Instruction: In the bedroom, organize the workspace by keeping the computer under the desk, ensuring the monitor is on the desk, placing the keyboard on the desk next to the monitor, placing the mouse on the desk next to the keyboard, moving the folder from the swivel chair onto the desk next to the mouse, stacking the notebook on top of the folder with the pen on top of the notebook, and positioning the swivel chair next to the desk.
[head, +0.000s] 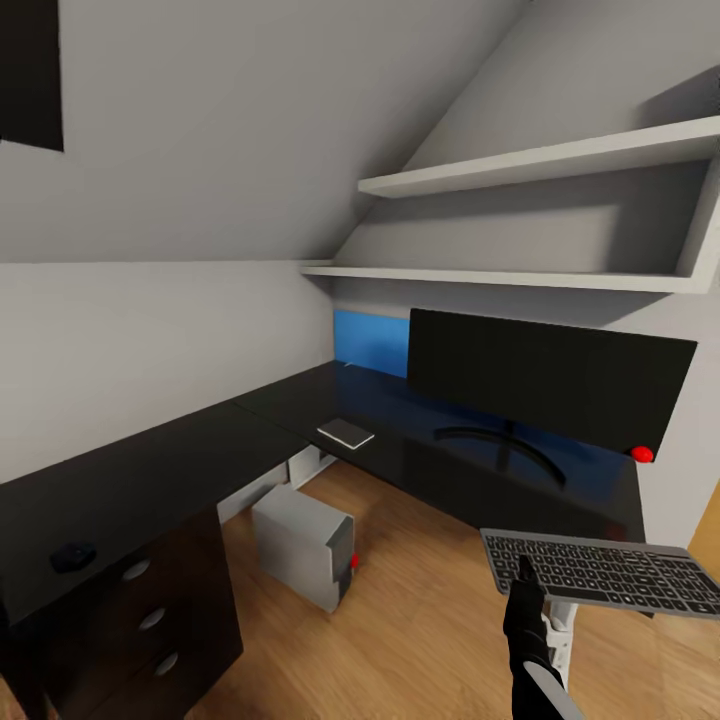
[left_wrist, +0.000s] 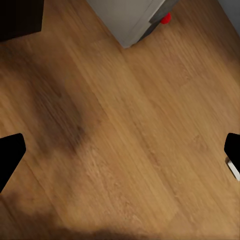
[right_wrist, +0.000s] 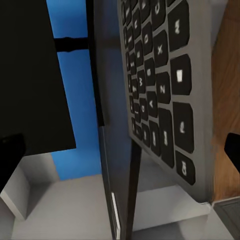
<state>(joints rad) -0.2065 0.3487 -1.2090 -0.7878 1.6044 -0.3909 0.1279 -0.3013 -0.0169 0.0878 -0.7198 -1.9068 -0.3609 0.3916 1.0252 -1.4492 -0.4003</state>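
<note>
Black keyboard (head: 602, 572) with white letters X, Z lies by open right pincer (head: 524, 572); left pincer (left_wrist: 120, 155) wide.

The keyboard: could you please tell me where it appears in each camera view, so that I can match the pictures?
Head view: the keyboard is at lower right, on the desk's near right end, jutting over the edge.
Left wrist view: this one looks at the wood floor and a corner of the computer.
Right wrist view: close up, nearly edge-on, keys showing.
Shared landmark: the wood floor, in all three.
</note>
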